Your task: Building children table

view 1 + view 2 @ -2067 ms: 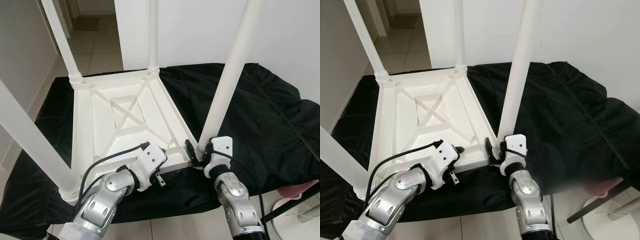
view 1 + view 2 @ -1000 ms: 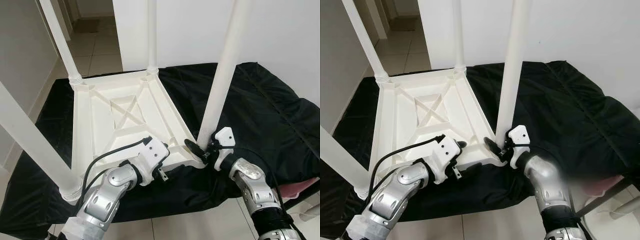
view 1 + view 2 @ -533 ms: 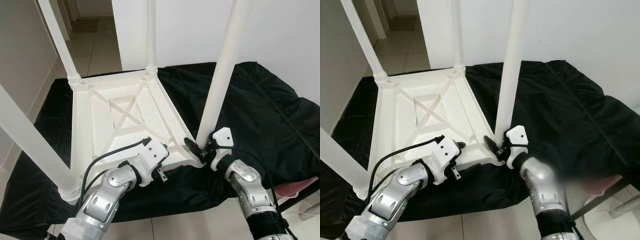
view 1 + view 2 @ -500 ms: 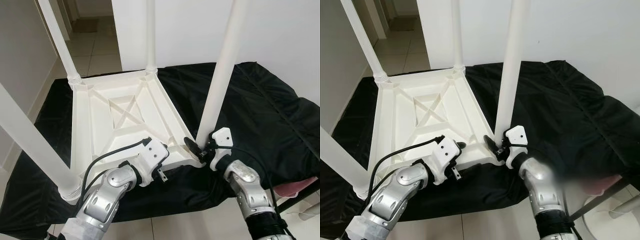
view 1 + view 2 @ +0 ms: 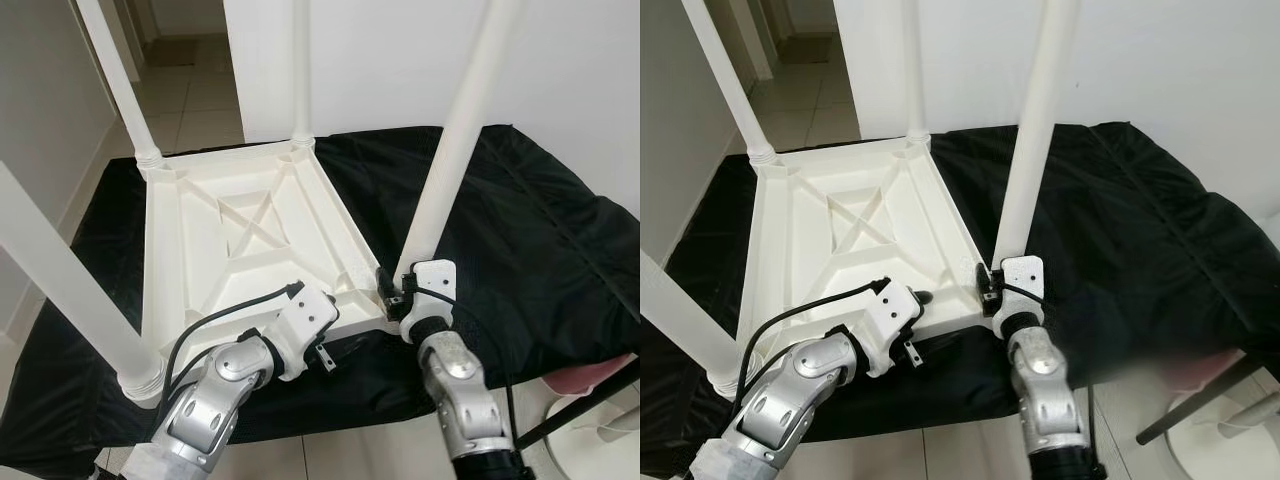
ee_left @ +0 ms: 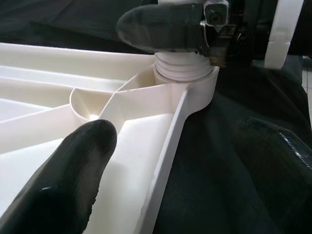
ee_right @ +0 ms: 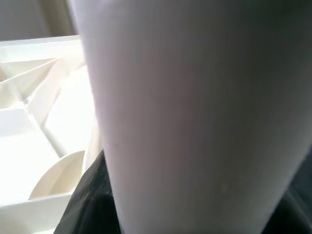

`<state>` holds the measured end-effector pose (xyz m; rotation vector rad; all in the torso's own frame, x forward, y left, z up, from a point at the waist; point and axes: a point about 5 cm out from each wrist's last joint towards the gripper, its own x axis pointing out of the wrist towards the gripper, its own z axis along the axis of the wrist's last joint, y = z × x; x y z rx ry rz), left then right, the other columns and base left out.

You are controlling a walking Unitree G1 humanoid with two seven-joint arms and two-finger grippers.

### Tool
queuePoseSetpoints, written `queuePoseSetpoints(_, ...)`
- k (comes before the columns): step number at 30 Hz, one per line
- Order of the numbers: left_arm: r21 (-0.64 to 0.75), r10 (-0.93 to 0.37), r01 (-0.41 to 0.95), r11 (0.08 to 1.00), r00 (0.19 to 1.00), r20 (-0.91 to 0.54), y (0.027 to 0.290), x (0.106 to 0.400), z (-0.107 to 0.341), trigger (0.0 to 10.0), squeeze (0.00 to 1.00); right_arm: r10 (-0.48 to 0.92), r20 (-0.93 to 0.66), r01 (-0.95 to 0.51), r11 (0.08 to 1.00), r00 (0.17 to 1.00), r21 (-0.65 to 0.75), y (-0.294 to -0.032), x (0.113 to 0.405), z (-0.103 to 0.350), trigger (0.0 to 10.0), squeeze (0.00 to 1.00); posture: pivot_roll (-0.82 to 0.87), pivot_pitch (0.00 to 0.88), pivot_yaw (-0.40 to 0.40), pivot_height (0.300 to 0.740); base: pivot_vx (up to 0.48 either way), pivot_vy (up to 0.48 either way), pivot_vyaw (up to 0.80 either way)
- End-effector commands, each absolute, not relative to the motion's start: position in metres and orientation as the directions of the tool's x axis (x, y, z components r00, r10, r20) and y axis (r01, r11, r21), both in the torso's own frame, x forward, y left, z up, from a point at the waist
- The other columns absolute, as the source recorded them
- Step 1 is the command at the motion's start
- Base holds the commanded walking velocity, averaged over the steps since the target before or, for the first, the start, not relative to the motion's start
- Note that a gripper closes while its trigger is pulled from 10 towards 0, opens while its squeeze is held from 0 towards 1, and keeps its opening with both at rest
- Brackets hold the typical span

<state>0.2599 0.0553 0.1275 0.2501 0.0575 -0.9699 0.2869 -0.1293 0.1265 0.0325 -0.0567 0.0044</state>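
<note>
Upside down, a white plastic table (image 5: 240, 235) lies on a black cloth (image 5: 520, 230) with its four legs pointing up. At the near right corner, the right claw (image 5: 392, 290) is clamped around the base of the leg (image 5: 445, 170) standing there, one black finger (image 6: 161, 27) pressed against the ribbed collar where the leg meets its socket. To the left along the near edge, the left claw (image 6: 170, 161) is spread apart across the table's rim: one finger (image 6: 73, 165) rests inside the ribbed underside, the other hangs outside over the cloth. Pale floor tiles (image 5: 190, 95) lie beyond.
</note>
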Motion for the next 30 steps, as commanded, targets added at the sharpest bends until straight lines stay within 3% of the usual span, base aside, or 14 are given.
queuePoseSetpoints(1,0.198,-0.796,0.811,0.55,0.581,-0.169,0.057,0.259,0.127,10.0,0.0,-0.06,0.002,0.059,0.995,0.998,0.081,-0.131,0.283,0.118,10.0,0.0,-0.05,0.0,0.024,0.74,0.0,0.0,0.0)
queuePoseSetpoints(13,0.188,-0.792,0.807,0.559,0.587,-0.166,0.056,0.259,0.127,10.0,0.0,-0.098,0.01,0.097,0.995,0.995,0.022,-0.135,0.283,0.123,10.0,0.0,-0.05,0.0,0.015,0.74,0.0,0.0,0.0)
queuePoseSetpoints(14,0.192,-0.789,0.805,0.561,0.59,-0.171,0.057,0.258,0.126,10.0,0.0,-0.09,0.014,0.09,0.996,0.996,0.019,-0.136,0.283,0.123,10.0,1.0,-0.04,0.0,0.009,0.74,0.0,0.0,0.0)
queuePoseSetpoints(23,0.222,-0.758,0.779,0.587,0.625,-0.188,0.073,0.262,0.124,10.0,0.0,0.026,0.082,-0.028,0.999,0.996,0.024,-0.147,0.285,0.129,10.0,1.0,-0.04,0.0,0.009,0.74,0.0,0.0,0.0)
queuePoseSetpoints(25,0.224,-0.756,0.777,0.589,0.627,-0.188,0.074,0.262,0.124,10.0,0.0,0.055,0.082,-0.057,0.998,0.995,0.022,-0.149,0.285,0.129,10.0,0.95,-0.04,0.0,0.008,0.74,0.0,0.0,0.0)
queuePoseSetpoints(26,0.229,-0.752,0.772,0.592,0.632,-0.189,0.076,0.264,0.125,10.0,0.0,0.12,0.086,-0.122,0.992,0.989,0.016,-0.15,0.285,0.129,10.0,0.0,-0.04,0.0,0.013,0.74,0.0,0.0,0.0)
queuePoseSetpoints(30,0.234,-0.748,0.769,0.595,0.636,-0.189,0.079,0.266,0.126,10.0,0.0,0.197,0.094,-0.198,0.98,0.976,-0.007,-0.155,0.286,0.131,10.0,0.0,-0.04,0.0,0.019,0.74,0.0,0.0,0.0)
